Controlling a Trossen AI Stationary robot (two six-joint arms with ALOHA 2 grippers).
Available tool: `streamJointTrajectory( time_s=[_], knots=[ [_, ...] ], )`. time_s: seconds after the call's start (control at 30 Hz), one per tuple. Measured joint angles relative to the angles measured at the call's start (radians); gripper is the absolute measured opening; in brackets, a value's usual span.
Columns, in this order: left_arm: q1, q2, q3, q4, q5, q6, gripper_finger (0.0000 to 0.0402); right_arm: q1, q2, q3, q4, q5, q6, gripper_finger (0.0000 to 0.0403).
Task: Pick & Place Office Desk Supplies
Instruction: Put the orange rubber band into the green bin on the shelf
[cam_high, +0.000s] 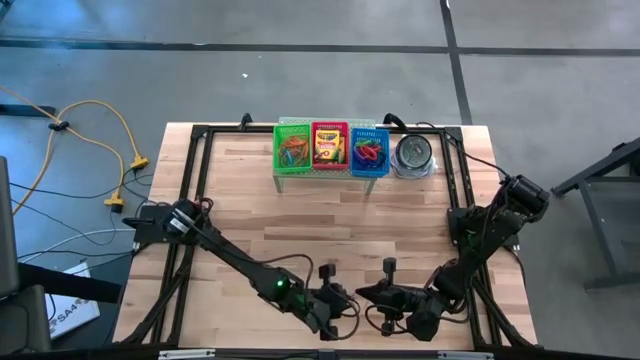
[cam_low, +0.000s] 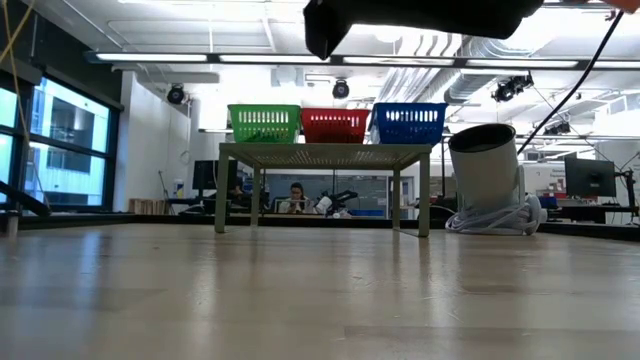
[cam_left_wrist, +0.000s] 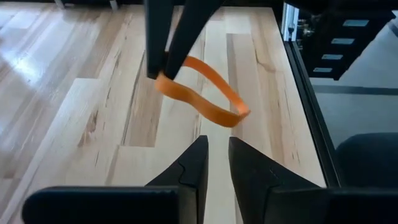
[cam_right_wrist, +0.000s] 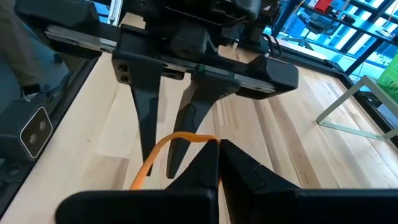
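An orange rubber-band loop (cam_left_wrist: 208, 93) hangs in the air between my two grippers, near the table's near edge. My right gripper (cam_right_wrist: 217, 146) is shut on it; in the left wrist view it (cam_left_wrist: 165, 71) shows ahead. My left gripper (cam_left_wrist: 217, 146) faces it from the table's left, open with a narrow gap. It stands just short of the band's free end (cam_left_wrist: 239, 115) and touches nothing. A crayon box (cam_high: 329, 146) lies in the red basket. More rubber bands lie in the green basket (cam_high: 293, 150) and the blue basket (cam_high: 369, 152). My right gripper pinches one end of the orange loop (cam_left_wrist: 163, 83) between its two fingertips (cam_left_wrist: 155, 62). It comes at the loop from the table's right side. The band is clear of the table and sticks out slack toward my left gripper, its far end free.
The three baskets sit side by side on a small metal rack (cam_low: 325, 152) at the table's far edge. A white cylindrical device (cam_high: 413, 155) stands to the rack's right. Bare wood (cam_high: 300, 220) lies between the rack and my grippers. The table's near edge is close below them.
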Motion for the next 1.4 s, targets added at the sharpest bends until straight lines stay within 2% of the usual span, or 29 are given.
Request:
streamJointTrajectory(
  time_s=[0.17,0.33,0.47,0.6,0.8,0.97,1.13,1.4],
  knots=[
    [-0.008,0.0,0.0,0.003,0.001,0.007,0.0088,0.0,0.0,0.0,0.0,0.0,0.0,0.0001],
    [-0.009,0.0,0.0,0.01,0.001,0.003,0.0142,0.0,0.0,0.0,0.0,0.0,0.0,0.0001],
    [-0.008,0.0,0.0,0.03,0.0,-0.068,0.0176,0.0,0.0,0.0,-0.001,-0.001,0.0,0.0001],
    [-0.008,0.0,0.001,0.108,0.0,-0.084,0.0182,0.0,0.0,0.0,-0.001,-0.003,0.0,0.0001],
    [-0.008,0.0,0.001,0.135,0.001,-0.086,0.0182,0.0,0.0,0.0,-0.001,-0.003,0.0,0.0001],
    [-0.008,0.0,0.001,0.134,0.0,-0.057,0.0168,0.0,0.0,0.0,-0.001,-0.003,0.0,0.0001],
    [-0.008,0.0,0.001,0.133,0.0,-0.056,0.0137,0.0,0.0,0.0,-0.001,-0.004,0.0,0.0001],
    [-0.008,0.0,0.001,0.129,0.0,-0.056,0.0046,0.0,0.0,0.0,-0.002,-0.011,0.0,0.0001]
  ],
)
